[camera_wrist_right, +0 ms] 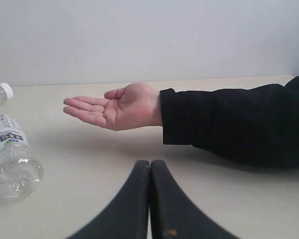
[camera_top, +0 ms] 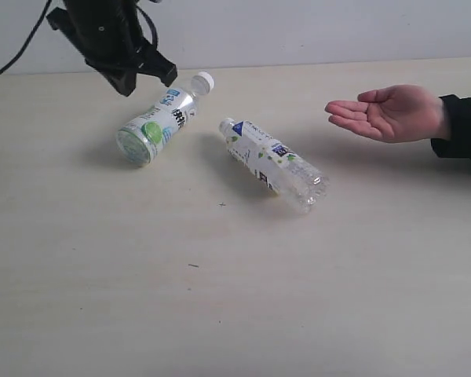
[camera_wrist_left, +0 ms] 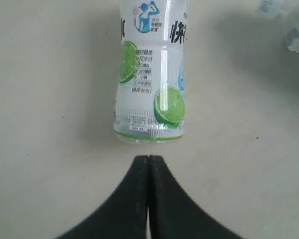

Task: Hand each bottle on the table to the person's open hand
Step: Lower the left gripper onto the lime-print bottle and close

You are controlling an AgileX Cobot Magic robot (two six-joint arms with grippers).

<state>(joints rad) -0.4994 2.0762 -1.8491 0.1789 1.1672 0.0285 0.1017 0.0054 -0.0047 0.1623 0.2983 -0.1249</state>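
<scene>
Left end effector (camera_wrist_left: pixel 148 160) jaws pressed together, empty; right end effector (camera_wrist_right: pixel 150 163) likewise closed, empty; left arm (camera_top: pixel 110 35) aloft.

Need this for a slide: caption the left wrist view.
Shut left claw poised near the base of a lime-labelled bottle lying on the pale table.

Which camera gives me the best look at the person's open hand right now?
The right wrist view: the hand appears large, palm up, with nothing in front of it. The exterior view shows it smaller, near that picture's right edge. The left wrist view does not show it at all.
</scene>
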